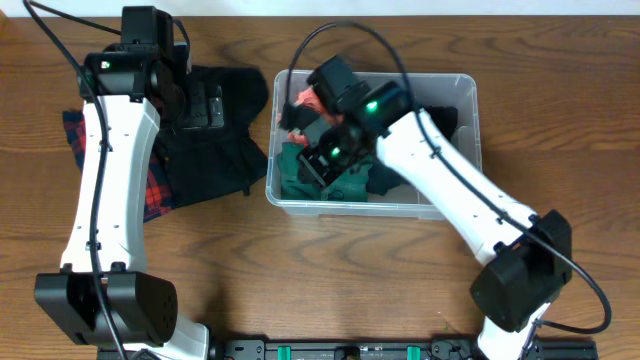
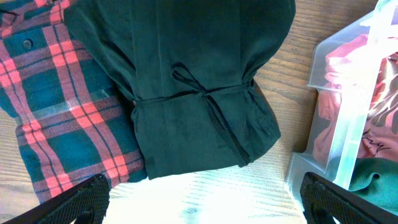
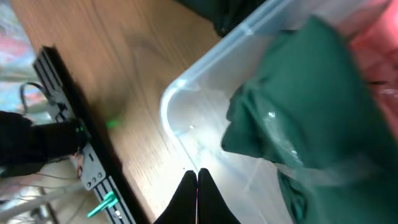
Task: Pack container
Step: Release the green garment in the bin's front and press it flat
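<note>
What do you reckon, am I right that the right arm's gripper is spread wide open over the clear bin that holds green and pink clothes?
Not quite. The right gripper is shut, not wide open: the right wrist view shows its two fingers pressed together with nothing between them. The rest holds: it is over the clear plastic bin, which holds green clothing and pink clothing.

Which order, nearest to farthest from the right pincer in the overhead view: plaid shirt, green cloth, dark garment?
1. green cloth, inside the container, by the right pincer
2. dark garment, on the table left of the container
3. plaid shirt, farthest left
</note>
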Controlling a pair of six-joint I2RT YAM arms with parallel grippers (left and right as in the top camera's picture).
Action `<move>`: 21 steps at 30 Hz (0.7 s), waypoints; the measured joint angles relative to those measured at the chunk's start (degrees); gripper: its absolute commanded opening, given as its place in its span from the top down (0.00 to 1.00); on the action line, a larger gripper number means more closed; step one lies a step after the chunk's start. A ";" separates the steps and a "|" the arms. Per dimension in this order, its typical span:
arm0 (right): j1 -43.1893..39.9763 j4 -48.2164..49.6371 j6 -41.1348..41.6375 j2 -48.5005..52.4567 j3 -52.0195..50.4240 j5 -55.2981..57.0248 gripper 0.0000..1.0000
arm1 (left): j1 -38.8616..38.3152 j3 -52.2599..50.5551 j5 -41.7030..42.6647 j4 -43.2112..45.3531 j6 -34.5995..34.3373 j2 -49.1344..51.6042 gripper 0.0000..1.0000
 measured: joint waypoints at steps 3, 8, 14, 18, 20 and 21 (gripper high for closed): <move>2.51 1.77 0.87 -0.02 -0.09 5.05 0.99 | 0.00 0.00 0.00 0.00 0.02 0.00 0.02; 4.92 4.79 4.46 -0.02 -1.53 14.51 0.99 | 0.00 0.00 0.00 0.00 0.00 0.00 0.02; 5.05 9.84 8.22 -0.02 -4.76 21.86 0.99 | 0.00 0.00 0.00 0.00 0.00 0.00 0.02; 4.63 15.47 9.25 -0.02 -8.11 23.87 0.99 | 0.00 0.00 0.00 -0.02 0.02 0.00 0.02; 4.20 18.45 9.44 -0.02 -9.97 24.61 0.99 | 0.00 0.00 0.00 0.00 0.02 0.02 0.02; 3.91 20.02 9.49 0.00 -10.95 25.16 0.99 | 0.00 0.00 0.00 -0.02 0.02 0.00 0.02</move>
